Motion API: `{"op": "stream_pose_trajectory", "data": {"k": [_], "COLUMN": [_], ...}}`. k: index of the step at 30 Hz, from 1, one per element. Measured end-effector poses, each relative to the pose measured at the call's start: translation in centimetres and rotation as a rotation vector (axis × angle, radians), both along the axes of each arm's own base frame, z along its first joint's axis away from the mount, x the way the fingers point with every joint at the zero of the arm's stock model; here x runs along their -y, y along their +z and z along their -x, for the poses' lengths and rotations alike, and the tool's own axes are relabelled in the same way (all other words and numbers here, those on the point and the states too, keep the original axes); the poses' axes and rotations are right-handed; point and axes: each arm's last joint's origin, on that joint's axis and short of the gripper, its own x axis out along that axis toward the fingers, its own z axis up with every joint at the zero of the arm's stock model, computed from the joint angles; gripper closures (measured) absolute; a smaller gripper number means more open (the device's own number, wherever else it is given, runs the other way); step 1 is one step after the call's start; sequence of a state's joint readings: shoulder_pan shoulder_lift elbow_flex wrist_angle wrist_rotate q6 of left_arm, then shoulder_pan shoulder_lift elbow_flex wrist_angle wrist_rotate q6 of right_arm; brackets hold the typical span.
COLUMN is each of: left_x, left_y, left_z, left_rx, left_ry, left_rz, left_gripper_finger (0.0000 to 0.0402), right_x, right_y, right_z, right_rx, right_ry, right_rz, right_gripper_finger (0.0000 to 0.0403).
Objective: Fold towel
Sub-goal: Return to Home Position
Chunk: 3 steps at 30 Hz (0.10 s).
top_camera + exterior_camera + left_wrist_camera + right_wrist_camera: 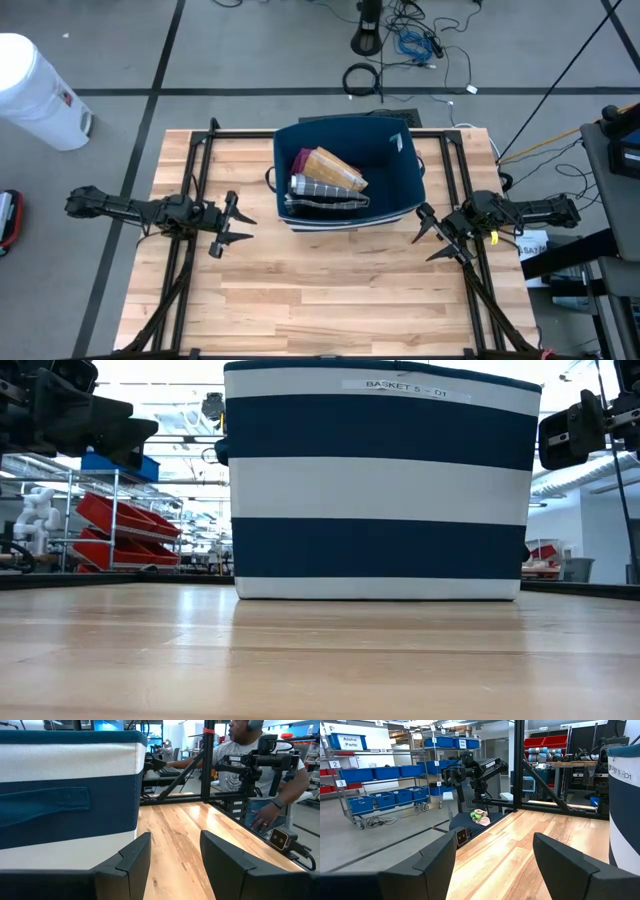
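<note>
Several folded and rolled towels (326,182), tan, maroon and dark plaid, lie inside a blue and white striped basket (409,180) (380,480) at the table's far middle. My left gripper (232,225) (175,857) hovers open over the table, left of the basket. My right gripper (434,236) (495,860) hovers open just right of the basket's near right corner. Neither touches anything.
The wooden table (330,300) has bare room in front of the basket. A black metal frame (200,150) runs along the sides and far edge. A person (250,775) sits beyond the table's right side. A white bin (35,90) stands on the floor.
</note>
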<state>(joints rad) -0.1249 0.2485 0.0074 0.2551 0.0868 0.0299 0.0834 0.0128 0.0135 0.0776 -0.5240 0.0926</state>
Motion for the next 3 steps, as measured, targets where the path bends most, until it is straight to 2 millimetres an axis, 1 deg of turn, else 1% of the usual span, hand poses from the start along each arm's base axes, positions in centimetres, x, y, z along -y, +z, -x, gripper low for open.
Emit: {"op": "stream_pose_trajectory", "data": {"k": [3], "left_x": [0.00], "left_y": [0.01], "left_z": [0.00], "left_rx": [0.000], "left_ry": [0.000], "left_rz": [0.000], "left_gripper_finger": [0.0225], "right_x": [0.00], "right_y": [0.00], "right_z": [0.00], "right_rx": [0.000], "right_ry": [0.000], "right_rz": [0.000], "right_gripper_finger": [0.0154]}}
